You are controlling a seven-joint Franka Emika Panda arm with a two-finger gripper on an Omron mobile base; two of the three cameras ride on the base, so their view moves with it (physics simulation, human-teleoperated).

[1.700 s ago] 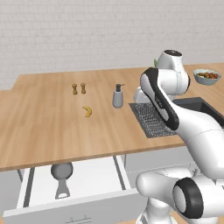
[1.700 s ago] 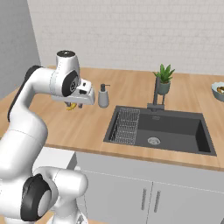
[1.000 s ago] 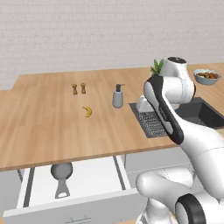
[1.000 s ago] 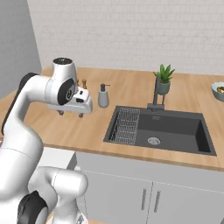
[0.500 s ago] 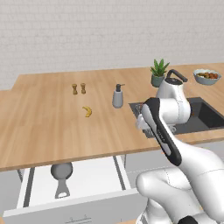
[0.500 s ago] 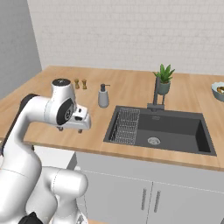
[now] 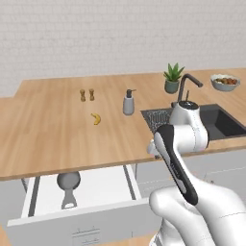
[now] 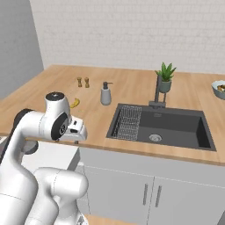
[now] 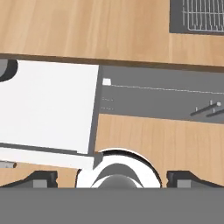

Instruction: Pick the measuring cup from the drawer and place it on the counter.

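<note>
White arm folded low, gripper (image 9: 112, 177) pointing downward, jaws spread wide apart, nothing between them.

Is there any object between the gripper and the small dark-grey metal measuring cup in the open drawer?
Nothing visible stands between them. The small dark-grey metal measuring cup lies alone on the white floor of the wide open drawer, uncovered from above. The open gripper hangs off the drawer's right side, above the light-brown wooden counter edge.

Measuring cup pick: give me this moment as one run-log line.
phase: approach | measuring cup: in open drawer, untouched | claw: open, empty, at counter edge beside drawer | counter placement: not yet done
</note>
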